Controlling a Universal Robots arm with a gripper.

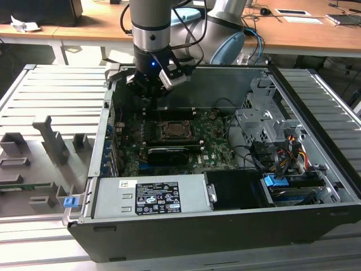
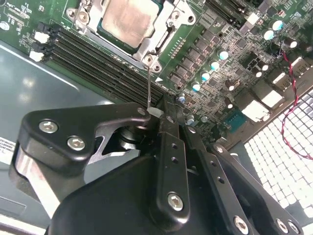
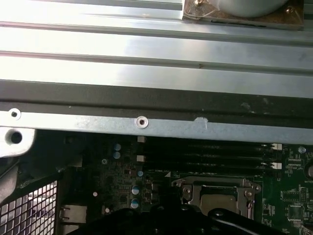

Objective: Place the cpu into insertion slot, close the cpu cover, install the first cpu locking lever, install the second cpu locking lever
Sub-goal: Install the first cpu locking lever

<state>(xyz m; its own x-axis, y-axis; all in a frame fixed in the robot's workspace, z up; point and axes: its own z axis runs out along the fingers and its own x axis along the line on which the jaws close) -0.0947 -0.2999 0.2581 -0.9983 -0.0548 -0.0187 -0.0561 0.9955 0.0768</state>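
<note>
The cpu (image 2: 128, 19) lies flat in the insertion slot (image 1: 176, 131), its dull silver top facing up. Over its edges lies the cpu cover (image 2: 161, 36), a silver frame that is down. A thin wire locking lever (image 2: 149, 88) rises from the socket corner to my gripper (image 2: 164, 110), whose black fingers are pressed together on the lever's pale end. In the exterior view my gripper (image 1: 151, 96) hangs just behind the socket, on the exterior view's left side. The first wrist view shows the cpu (image 3: 221, 201) inside the cover (image 3: 195, 188).
Black memory slots (image 2: 98, 58) run beside the socket. A long black expansion card (image 1: 168, 153) and the grey power supply (image 1: 149, 197) sit in front of it. A drive cage (image 1: 262, 121) and cables (image 1: 282, 152) stand at the exterior view's right. The case wall (image 3: 146, 122) is close behind.
</note>
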